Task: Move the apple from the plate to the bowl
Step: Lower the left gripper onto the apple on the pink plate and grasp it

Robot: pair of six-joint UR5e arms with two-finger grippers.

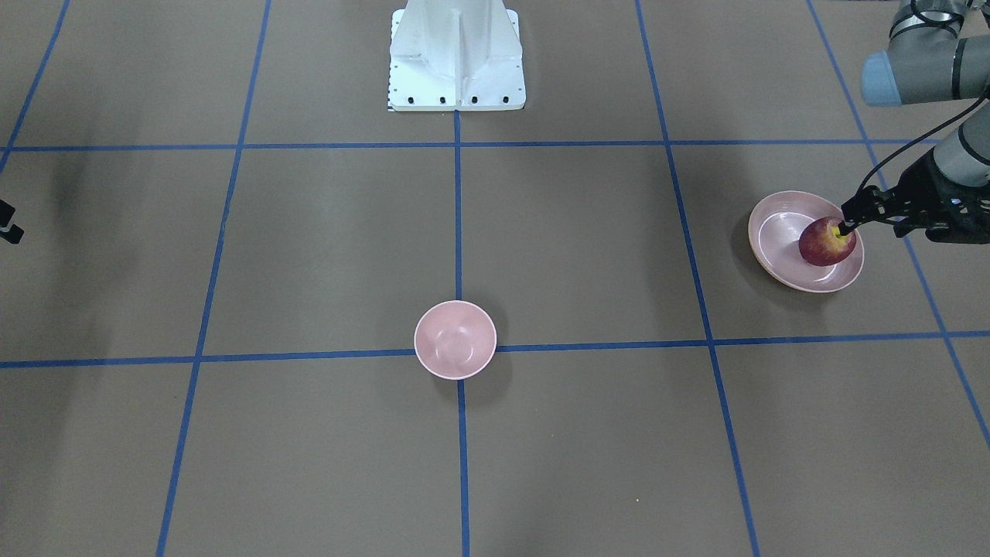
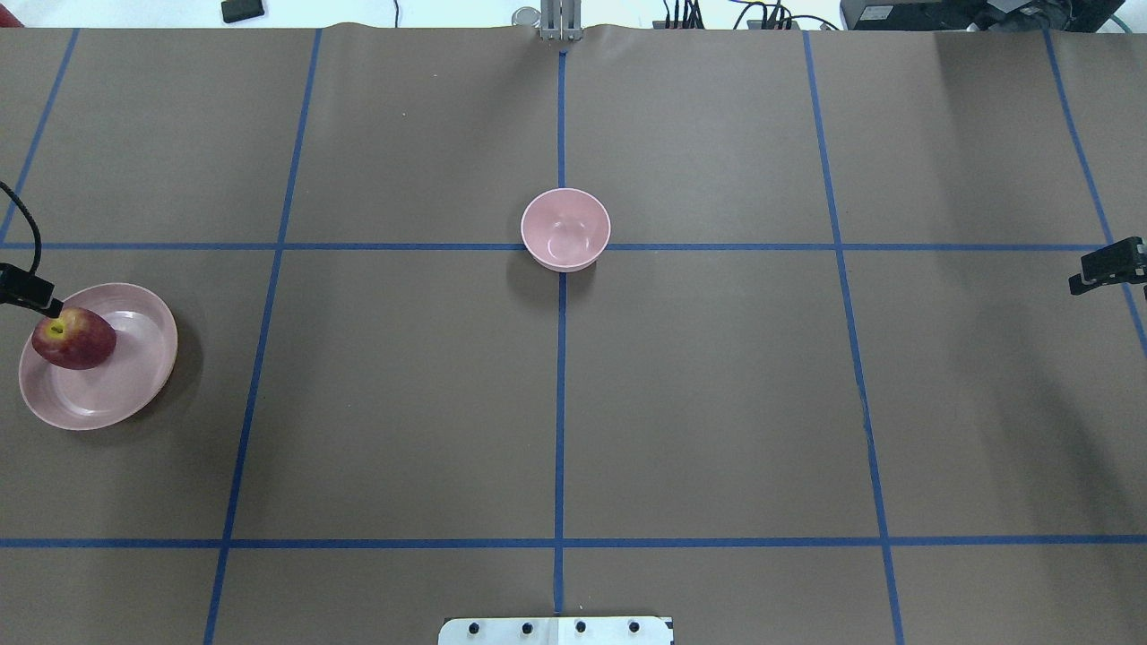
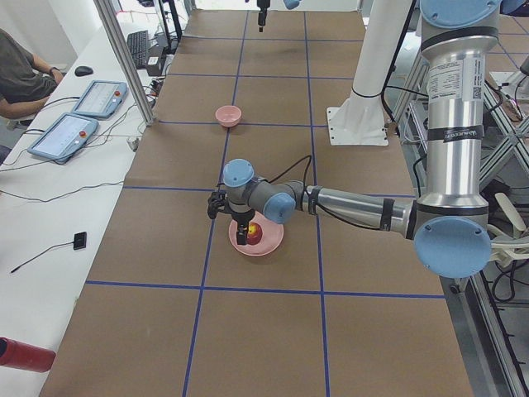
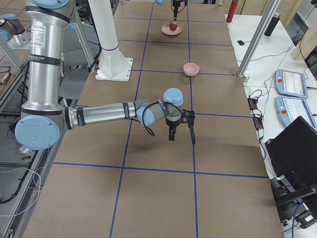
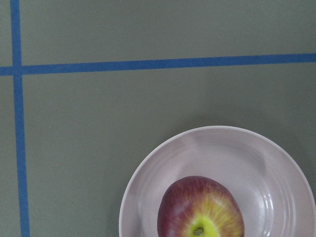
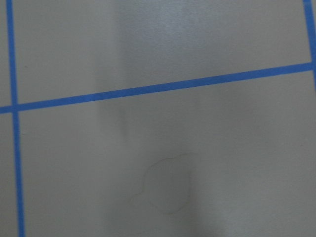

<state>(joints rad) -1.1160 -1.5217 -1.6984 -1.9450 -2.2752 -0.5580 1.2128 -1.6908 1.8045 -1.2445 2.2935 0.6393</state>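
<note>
Dark red apple (image 1: 826, 244) with a yellow stem patch lies on the wide, shallow pale pink plate (image 1: 773, 232) at the front view's right edge. Grasp, carry and drop into the small, deep pink bowl (image 1: 455, 340) at mid-frame are all yet to do. Left pincer (image 1: 846, 222) hangs at the stem, the right pincer (image 2: 1108, 265) at the overhead's right edge. Both are half cut off, but wide open.
</note>
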